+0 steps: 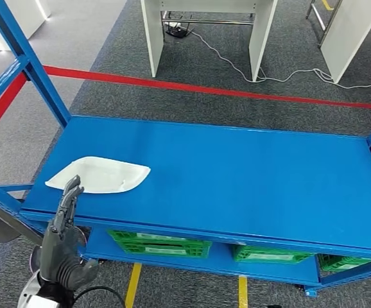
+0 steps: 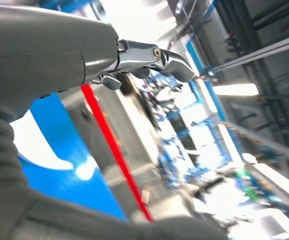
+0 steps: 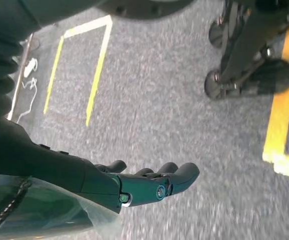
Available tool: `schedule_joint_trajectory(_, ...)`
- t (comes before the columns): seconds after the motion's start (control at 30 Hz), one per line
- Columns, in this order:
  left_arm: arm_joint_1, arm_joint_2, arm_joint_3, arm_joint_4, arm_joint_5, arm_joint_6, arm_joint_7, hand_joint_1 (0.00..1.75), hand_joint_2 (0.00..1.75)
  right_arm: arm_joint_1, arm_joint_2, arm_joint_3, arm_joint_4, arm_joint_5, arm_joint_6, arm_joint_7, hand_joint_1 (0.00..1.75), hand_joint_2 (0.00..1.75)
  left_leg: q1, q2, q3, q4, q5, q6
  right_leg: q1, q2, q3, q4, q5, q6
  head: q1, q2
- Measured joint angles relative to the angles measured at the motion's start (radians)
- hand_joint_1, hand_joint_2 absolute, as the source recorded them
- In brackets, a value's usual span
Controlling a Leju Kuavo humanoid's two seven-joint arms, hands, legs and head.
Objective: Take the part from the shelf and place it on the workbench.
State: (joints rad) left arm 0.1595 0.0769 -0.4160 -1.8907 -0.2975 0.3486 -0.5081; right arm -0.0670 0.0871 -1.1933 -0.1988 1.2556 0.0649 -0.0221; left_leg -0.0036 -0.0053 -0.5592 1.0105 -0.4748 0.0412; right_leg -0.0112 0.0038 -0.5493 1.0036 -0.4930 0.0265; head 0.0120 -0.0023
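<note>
One part (image 1: 99, 175) on the blue shelf (image 1: 251, 186), toward its left end: white, flat, thin, leaf-like outline with a pointed right tip, smooth surface. Left hand (image 1: 63, 240) just in front of the shelf edge below the part, fingers (image 1: 70, 199) extended and released, holding nothing. Three green slotted crates (image 1: 160, 244) on the lower level; right hand (image 3: 143, 186) hangs over grey carpet (image 3: 165, 100), fingers straight, empty.
</note>
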Motion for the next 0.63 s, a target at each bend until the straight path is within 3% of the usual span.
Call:
schedule_joint_trajectory(0.3,0.009,0.044,0.115,0.084,-0.239,0.052,0.111,0.0,1.75,-0.001,0.0,0.0,0.0,0.002,0.013,-0.003,0.0,0.0,0.004,0.0,0.002,-0.004,0.001,-0.024,0.004,0.0,0.0,0.003,-0.003,-0.01,0.0,0.0)
schedule_joint_trajectory(0.63,-0.006,0.088,0.18,0.179,-0.429,0.065,0.171,0.0,1.75,-0.002,-0.001,0.0,0.0,0.02,0.023,-0.01,0.0,0.0,0.002,0.0,0.002,-0.003,0.001,-0.025,0.001,0.0,0.001,0.002,-0.002,-0.009,0.001,0.0)
